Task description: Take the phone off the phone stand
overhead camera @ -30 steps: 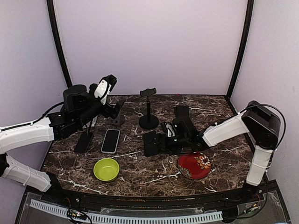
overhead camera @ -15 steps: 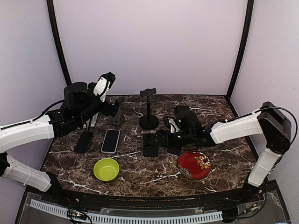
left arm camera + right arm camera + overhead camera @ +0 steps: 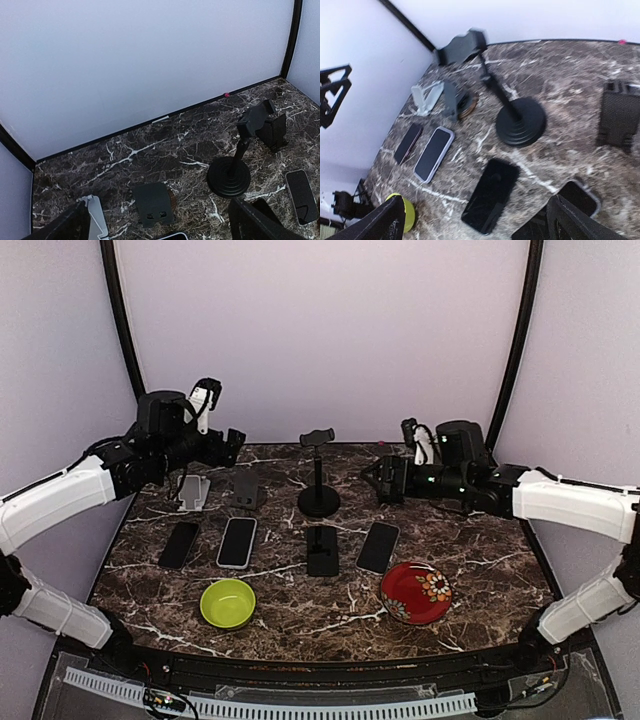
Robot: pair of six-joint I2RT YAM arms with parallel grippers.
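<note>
Both arms hung raised above the tabletop (image 3: 480,560), left claw (image 3: 227,446) and right claw (image 3: 384,482) wide open, empty.

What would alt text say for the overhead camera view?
Four phones lie flat on a dark marble table before an empty pole phone stand. Two white robot arms hover at either side; a green bowl and red plate sit nearest.

A lab test booth: plain pale walls (image 3: 320,340) and black poles (image 3: 128,340) enclose a marble-patterned table (image 3: 480,570).
</note>
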